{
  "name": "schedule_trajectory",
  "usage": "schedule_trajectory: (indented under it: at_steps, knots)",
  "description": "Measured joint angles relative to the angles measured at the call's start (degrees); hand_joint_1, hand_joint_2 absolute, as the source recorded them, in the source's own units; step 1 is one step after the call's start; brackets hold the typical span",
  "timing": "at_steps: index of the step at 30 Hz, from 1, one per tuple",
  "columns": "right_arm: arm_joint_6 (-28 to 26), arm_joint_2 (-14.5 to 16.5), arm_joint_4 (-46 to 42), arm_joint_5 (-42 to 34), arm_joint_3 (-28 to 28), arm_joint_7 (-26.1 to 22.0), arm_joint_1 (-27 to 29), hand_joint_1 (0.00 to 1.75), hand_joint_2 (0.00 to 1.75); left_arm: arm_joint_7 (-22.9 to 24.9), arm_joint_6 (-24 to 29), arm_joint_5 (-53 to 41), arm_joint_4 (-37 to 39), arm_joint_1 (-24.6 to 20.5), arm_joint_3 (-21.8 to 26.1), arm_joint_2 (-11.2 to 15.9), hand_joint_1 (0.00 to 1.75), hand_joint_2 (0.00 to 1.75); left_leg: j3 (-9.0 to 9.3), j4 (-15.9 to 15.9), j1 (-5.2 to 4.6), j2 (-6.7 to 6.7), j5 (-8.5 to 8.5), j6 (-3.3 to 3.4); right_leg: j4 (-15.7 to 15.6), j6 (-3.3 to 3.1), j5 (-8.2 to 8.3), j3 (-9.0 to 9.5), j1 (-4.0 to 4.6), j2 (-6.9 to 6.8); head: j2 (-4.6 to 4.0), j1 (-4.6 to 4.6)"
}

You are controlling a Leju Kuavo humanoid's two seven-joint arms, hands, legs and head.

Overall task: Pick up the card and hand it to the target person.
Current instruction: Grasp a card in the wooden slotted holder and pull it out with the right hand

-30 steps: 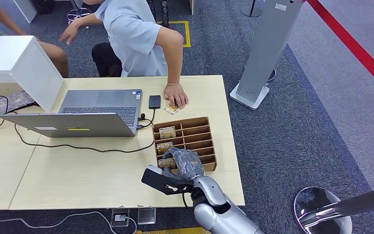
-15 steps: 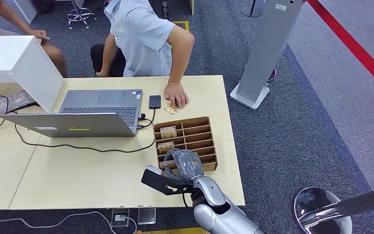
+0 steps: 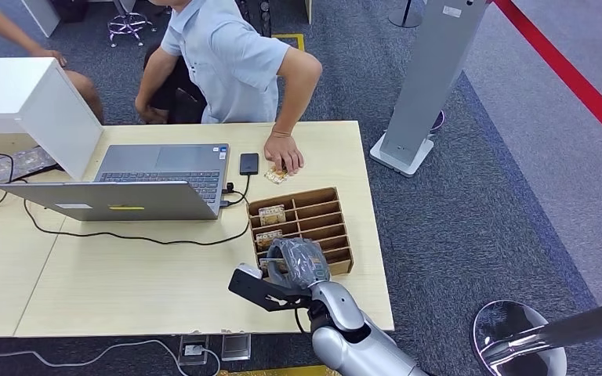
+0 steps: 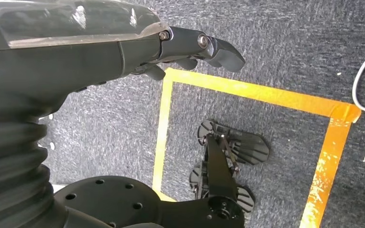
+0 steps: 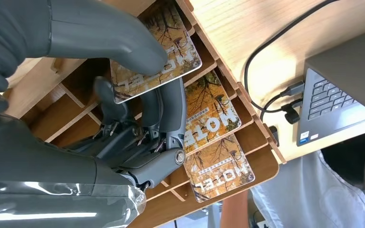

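R hand (image 5: 123,118) prob pinching card (image 5: 154,61)

We see a pale wood table (image 3: 165,274) holding a brown wooden tray (image 3: 331,235) of orange, autumn-leaf-patterned cards (image 5: 212,121) with white lettering. Our grey right hand (image 3: 298,262) sits centre-bottom. Upper frame: a person's light blue shirt (image 3: 227,63), grey carpet, red stripe (image 3: 572,74).
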Motion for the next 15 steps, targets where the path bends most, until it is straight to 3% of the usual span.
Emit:
schedule_trajectory:
  at_steps: [2,4,7,9,11,15]
  knots:
    - [-3.64,-0.08,-0.04,0.55,-0.12,-2.32,0.56,1.75,1.75,-0.01,0.5,0.15,0.01,0.01,-0.01,0.0,0.0,1.75,-0.02,0.0,0.0,-0.01,0.0,0.0,0.0,0.0,0.0,-0.02,0.0,-0.01,0.0,-0.02]
    - [-10.74,-0.19,-0.59,1.54,-0.63,-7.3,1.82,1.75,1.75,-0.03,0.98,0.43,0.01,0.06,-0.01,-0.01,0.0,1.75,-0.06,0.0,0.0,-0.01,0.0,0.0,0.0,0.0,0.0,-0.06,0.0,-0.02,0.0,0.01]
    - [-19.34,0.17,-4.4,4.2,-3.75,-21.01,5.48,1.75,1.75,-0.09,1.4,0.57,0.01,0.09,-0.01,-0.02,0.0,1.75,-0.1,0.0,0.0,-0.01,-0.01,-0.01,0.0,-0.01,-0.02,-0.11,0.0,0.0,0.0,0.05]
    - [-20.58,1.29,-7.89,5.13,-7.49,-31.32,9.07,1.75,1.75,-0.1,1.51,0.57,0.01,0.1,-0.01,-0.02,0.0,1.75,-0.12,0.0,0.0,-0.02,-0.04,-0.03,0.0,-0.02,-0.05,-0.13,0.0,0.0,0.0,0.06]
    - [-20.69,2.56,-10.64,4.58,-10.99,-38.04,12.16,1.75,1.75,-0.1,1.65,0.58,0.0,0.11,-0.01,-0.02,0.0,1.75,-0.14,-0.01,0.0,-0.02,-0.07,-0.06,0.0,-0.03,-0.09,-0.14,0.0,0.0,0.0,-0.02]
    - [-20.74,4.32,-14.86,2.78,-16.65,-42.29,15.5,1.75,1.75,-0.1,1.84,0.65,0.01,0.09,-0.01,-0.01,0.0,1.75,-0.11,-0.01,0.0,0.0,-0.08,-0.06,0.0,-0.03,-0.11,-0.13,0.0,0.01,0.01,-0.01]
